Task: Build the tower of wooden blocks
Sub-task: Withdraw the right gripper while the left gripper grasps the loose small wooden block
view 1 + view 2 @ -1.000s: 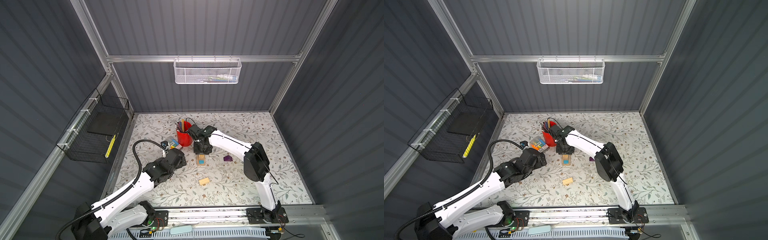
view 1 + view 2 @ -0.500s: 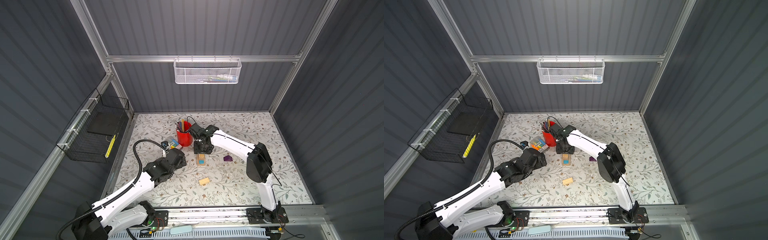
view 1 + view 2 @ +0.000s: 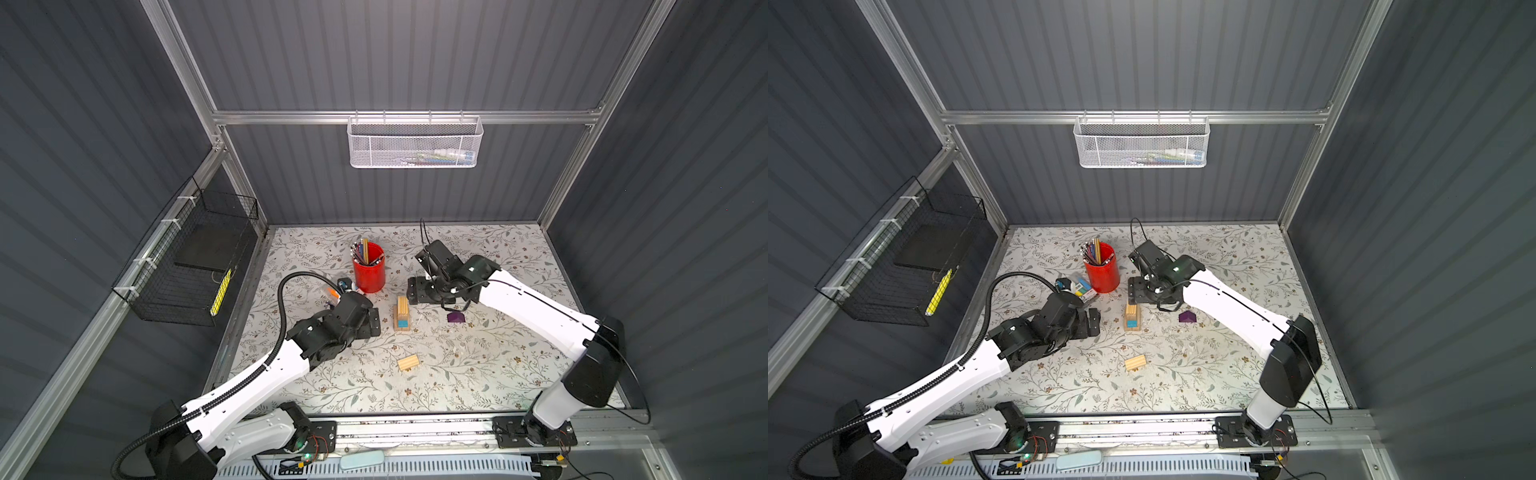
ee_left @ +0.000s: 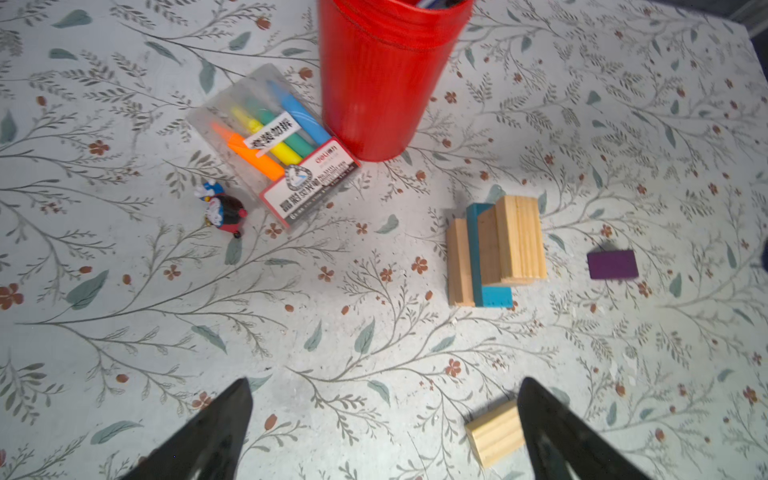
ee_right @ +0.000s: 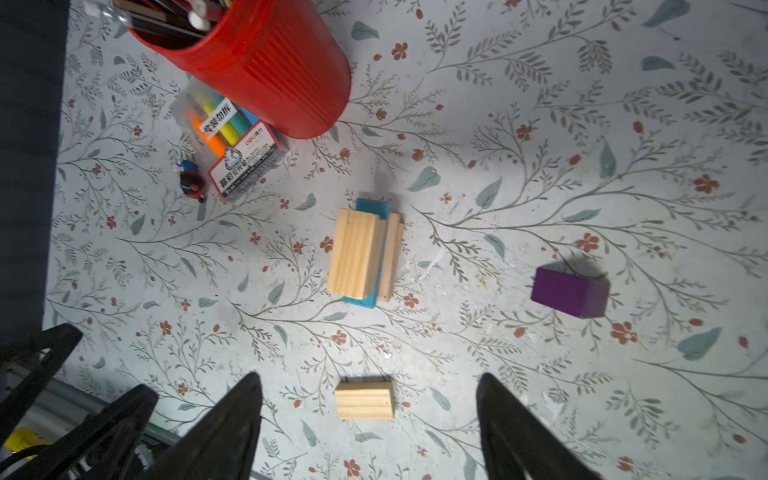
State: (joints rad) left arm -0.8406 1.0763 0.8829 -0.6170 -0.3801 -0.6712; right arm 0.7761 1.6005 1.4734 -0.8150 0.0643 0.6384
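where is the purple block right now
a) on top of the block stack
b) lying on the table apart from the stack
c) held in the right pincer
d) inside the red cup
b: the purple block sits on the table with a clear gap between it and the stack, and nothing grips it.

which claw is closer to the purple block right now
Right. The right claw hangs just beside the purple block. The left claw is across the block stack, which stands between it and the purple block.
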